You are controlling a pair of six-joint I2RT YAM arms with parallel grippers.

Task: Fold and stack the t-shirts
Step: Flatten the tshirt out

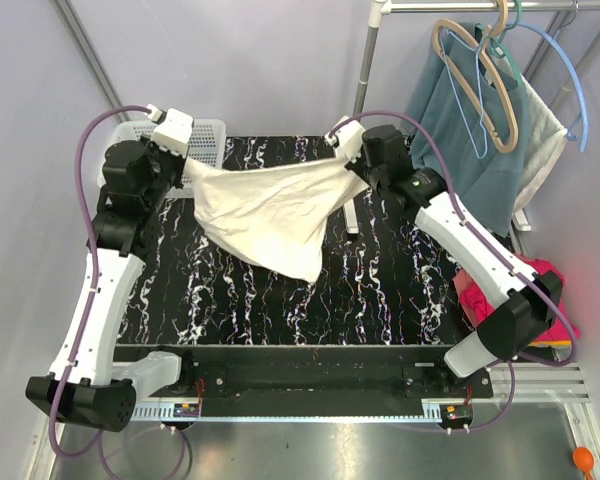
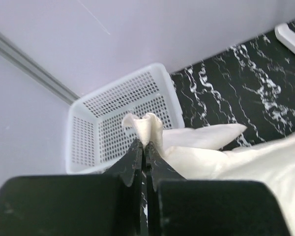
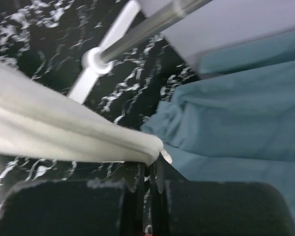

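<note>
My left gripper (image 2: pixel 143 147) and right gripper (image 3: pixel 151 166) each clamp a corner of the cream t-shirt (image 1: pixel 275 210) slung over the table (image 1: pixel 380 290), and my right arm (image 1: pixel 470 245) half hides the pink t-shirt (image 1: pixel 552 272).

no text, label, brand or number can be read in any view; the cream t-shirt (image 1: pixel 270 215), white basket (image 1: pixel 209 141) and marbled table (image 1: pixel 380 290) carry no legible marks

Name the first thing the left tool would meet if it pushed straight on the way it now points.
Beyond the cream t-shirt it pinches, the left tool would probably meet the back wall first, though depth is unclear.
</note>
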